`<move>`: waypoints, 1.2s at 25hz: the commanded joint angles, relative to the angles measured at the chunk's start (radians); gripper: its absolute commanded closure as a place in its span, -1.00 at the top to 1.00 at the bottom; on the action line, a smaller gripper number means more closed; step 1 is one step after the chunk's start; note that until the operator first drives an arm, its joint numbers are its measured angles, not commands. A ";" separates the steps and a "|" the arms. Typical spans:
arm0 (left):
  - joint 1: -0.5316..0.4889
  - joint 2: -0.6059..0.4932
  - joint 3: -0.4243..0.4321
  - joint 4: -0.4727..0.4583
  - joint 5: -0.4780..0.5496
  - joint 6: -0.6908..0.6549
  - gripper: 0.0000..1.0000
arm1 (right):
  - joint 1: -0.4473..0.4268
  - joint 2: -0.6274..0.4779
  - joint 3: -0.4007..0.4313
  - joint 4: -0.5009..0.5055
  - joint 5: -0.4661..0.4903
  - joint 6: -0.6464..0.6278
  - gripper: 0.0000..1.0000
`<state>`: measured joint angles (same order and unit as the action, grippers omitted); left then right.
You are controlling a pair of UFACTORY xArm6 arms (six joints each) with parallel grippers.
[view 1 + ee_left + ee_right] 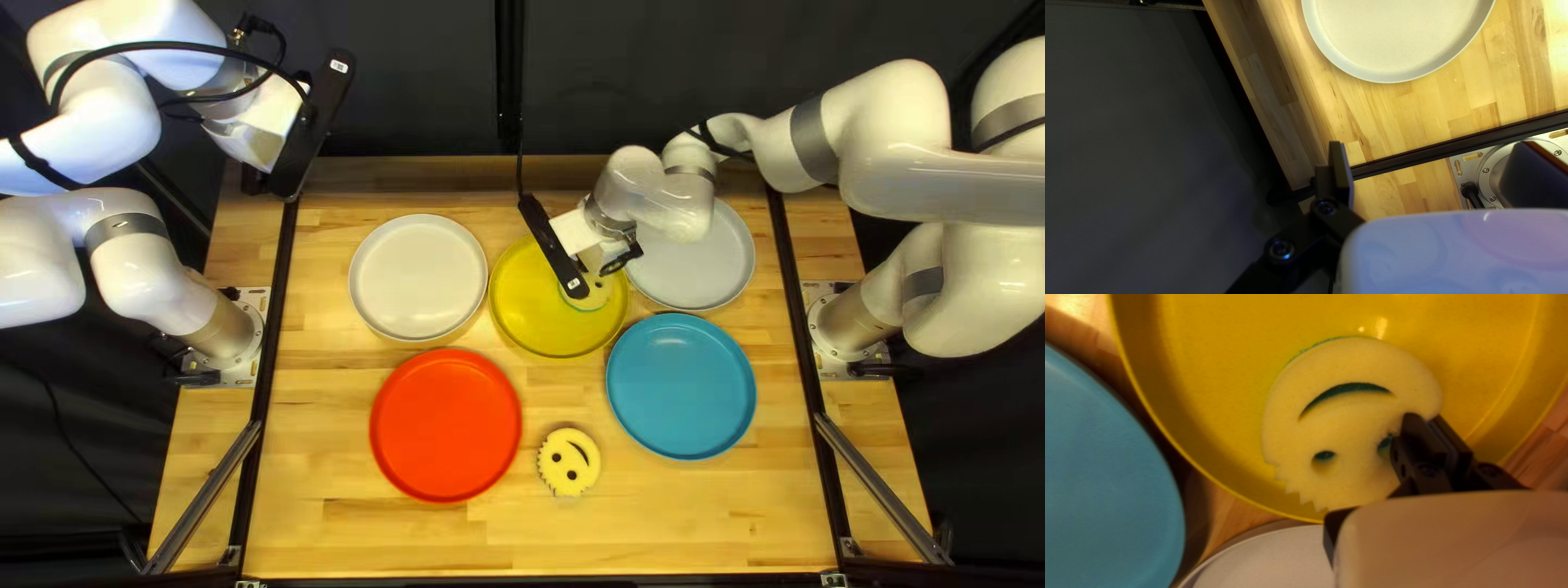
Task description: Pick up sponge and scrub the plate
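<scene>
My right gripper [1370,472] is clenched on the sponge's [1339,428] edge, pressing it flat on the yellow plate [1208,355] for scrubbing, while my left gripper [1345,179] hangs released, well clear.

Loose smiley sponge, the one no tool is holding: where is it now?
In the top left view the loose sponge lies on the table toward the near edge, between the orange plate and the blue plate, touching neither.
</scene>
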<state>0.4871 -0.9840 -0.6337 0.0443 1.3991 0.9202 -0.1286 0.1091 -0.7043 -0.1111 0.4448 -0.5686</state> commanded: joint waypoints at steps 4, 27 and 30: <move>0.000 0.000 0.000 0.000 0.000 0.000 1.00 | -0.041 0.053 -0.076 -0.001 0.014 -0.051 -1.00; 0.000 0.000 0.000 0.000 0.000 0.000 1.00 | -0.049 0.031 -0.028 0.036 0.000 -0.099 -1.00; 0.000 0.000 0.000 0.000 0.000 0.000 1.00 | -0.015 0.019 -0.007 0.007 -0.010 -0.050 -1.00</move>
<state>0.4871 -0.9840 -0.6337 0.0443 1.3991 0.9202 -0.1681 0.1411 -0.7298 -0.0789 0.4454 -0.6564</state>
